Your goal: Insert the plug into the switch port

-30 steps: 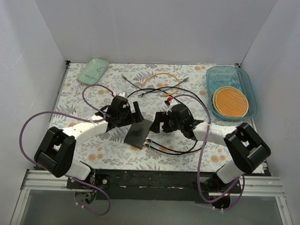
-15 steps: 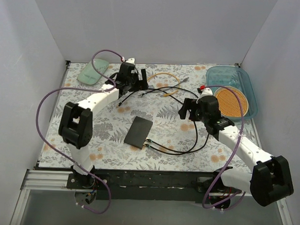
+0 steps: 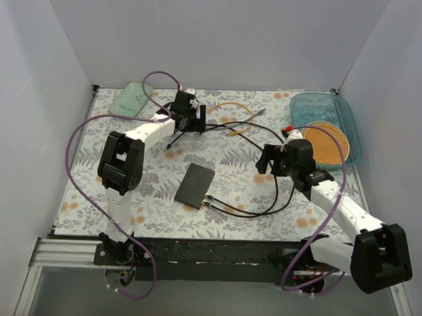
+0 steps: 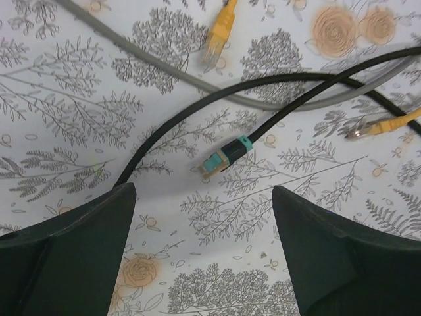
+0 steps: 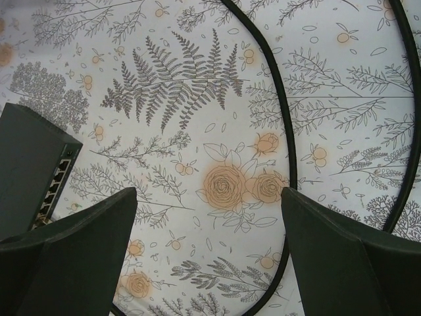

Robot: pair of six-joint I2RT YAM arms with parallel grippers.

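The switch (image 3: 195, 185) is a flat dark grey box lying mid-table; two black cables are plugged into its near-right edge. Its socket row shows at the left edge of the right wrist view (image 5: 56, 187). A loose teal-ended plug (image 4: 227, 156) on a black cable lies on the cloth just ahead of my open, empty left gripper (image 4: 200, 197). From above, the left gripper (image 3: 184, 126) hovers at the far side among the cables. My right gripper (image 3: 265, 160) is open and empty, right of the switch, over bare cloth (image 5: 207, 197).
A yellow cable (image 3: 230, 107) and a grey cable (image 4: 164, 66) lie tangled at the far side; yellow plugs (image 4: 220, 33) are near the teal one. A mint green object (image 3: 130, 98) is far left. A teal tray (image 3: 344, 114) holding an orange disc (image 3: 324, 142) is far right.
Both grippers have left the switch. The left arm swung out to the far cables. The right arm pulled back to the right of the switch. The switch stayed put.
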